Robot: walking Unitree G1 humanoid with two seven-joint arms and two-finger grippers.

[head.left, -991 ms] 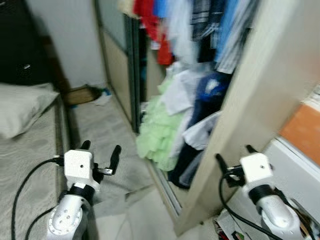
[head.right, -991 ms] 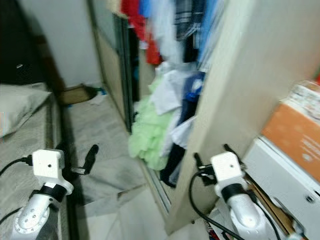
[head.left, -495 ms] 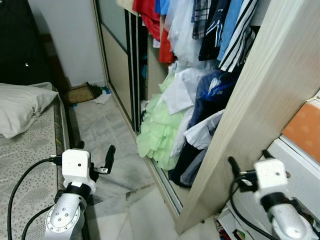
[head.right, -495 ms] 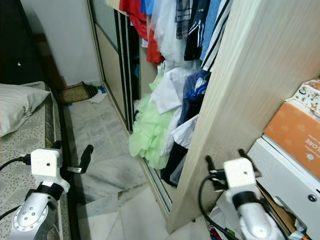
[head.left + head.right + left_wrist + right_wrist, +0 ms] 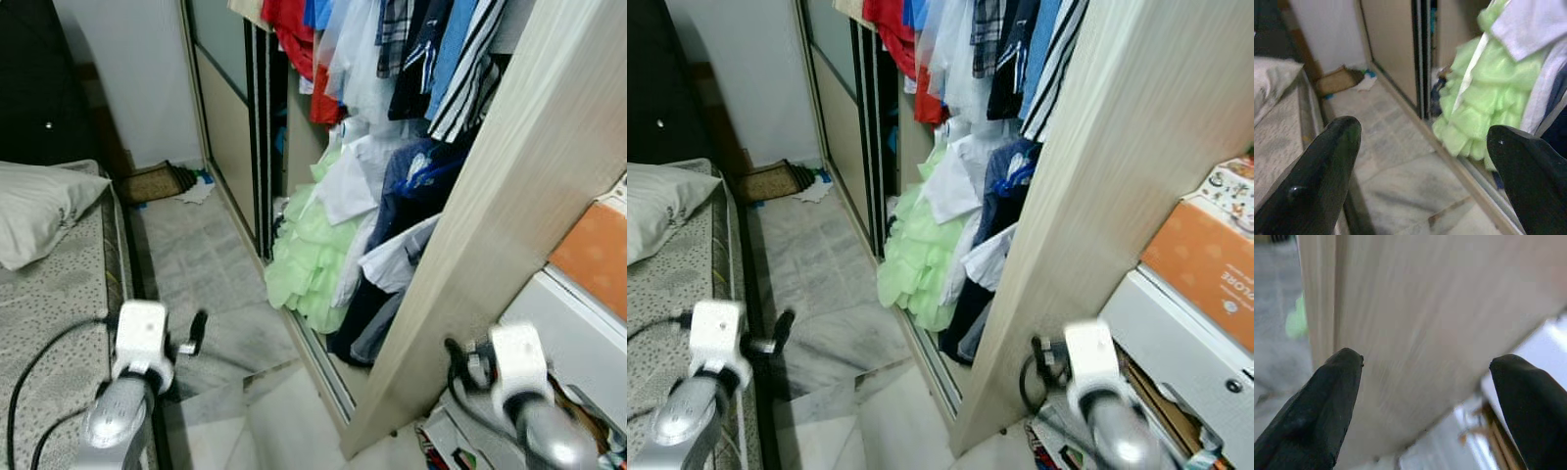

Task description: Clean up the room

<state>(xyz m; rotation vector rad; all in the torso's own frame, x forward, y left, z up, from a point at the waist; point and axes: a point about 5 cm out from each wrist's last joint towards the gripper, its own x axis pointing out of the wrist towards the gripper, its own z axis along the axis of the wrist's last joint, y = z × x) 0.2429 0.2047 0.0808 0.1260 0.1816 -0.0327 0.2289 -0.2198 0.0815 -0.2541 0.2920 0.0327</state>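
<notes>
A heap of clothes (image 5: 338, 250), with a ruffled green dress (image 5: 306, 264) foremost, lies inside the open wardrobe (image 5: 509, 196) (soft, light, best pinched at a ruffle), while the left gripper (image 5: 1425, 147) and right gripper (image 5: 1425, 377) hang low, fingers spread, empty.

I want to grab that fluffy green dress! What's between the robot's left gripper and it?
Only bare grey floor tiles and the wardrobe's sliding-door track lie between the left gripper and the green dress, seen in the left wrist view.
</notes>
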